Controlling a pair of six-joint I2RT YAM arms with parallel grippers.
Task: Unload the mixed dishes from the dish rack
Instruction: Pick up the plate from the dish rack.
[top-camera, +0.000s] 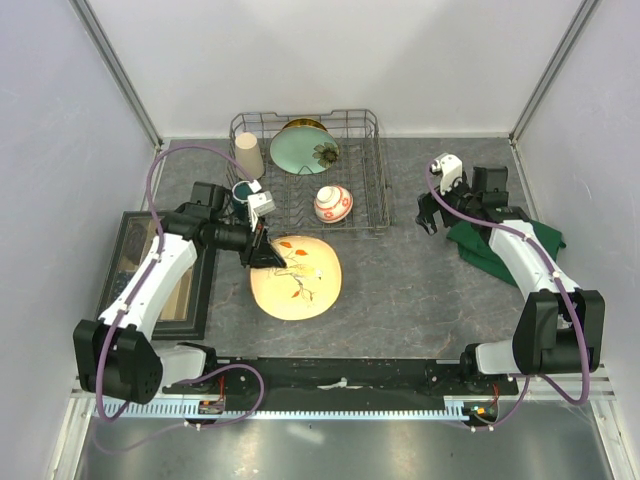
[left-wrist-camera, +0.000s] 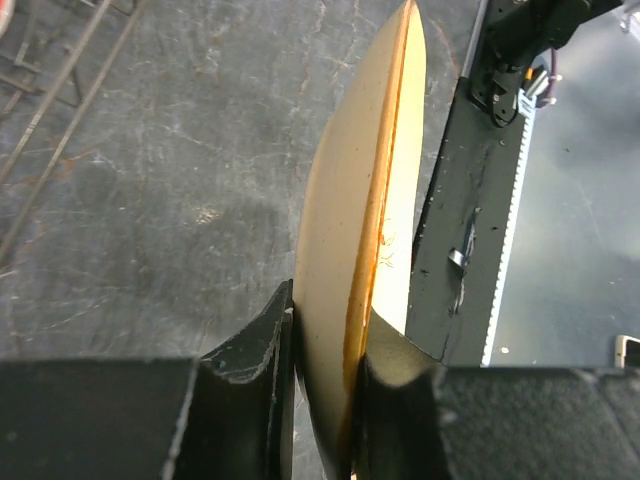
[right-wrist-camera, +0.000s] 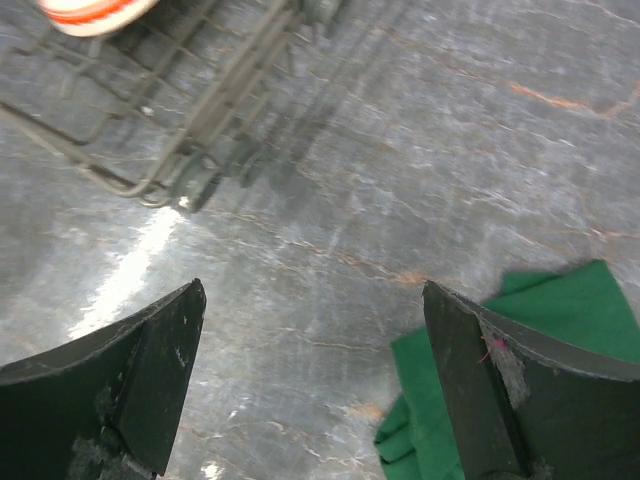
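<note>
My left gripper (top-camera: 268, 252) is shut on the rim of the cream floral plate (top-camera: 297, 277), which is in front of the dish rack (top-camera: 375, 180). In the left wrist view the plate (left-wrist-camera: 350, 240) stands edge-on between my fingers (left-wrist-camera: 250, 385). The rack holds the pale-green flower plate (top-camera: 303, 150), the small yellow plate (top-camera: 300, 125) behind it, the tall beige cup (top-camera: 248, 155), the dark green mug (top-camera: 241, 193) and the red-and-white bowl (top-camera: 333, 203). My right gripper (top-camera: 430, 216) is open and empty right of the rack, over bare table (right-wrist-camera: 330, 300).
A flat dark-framed tray (top-camera: 135, 270) lies at the left. A green cloth (top-camera: 500, 245) lies at the right, under my right arm; it also shows in the right wrist view (right-wrist-camera: 560, 340). The rack's corner (right-wrist-camera: 190, 170) is ahead of the right gripper.
</note>
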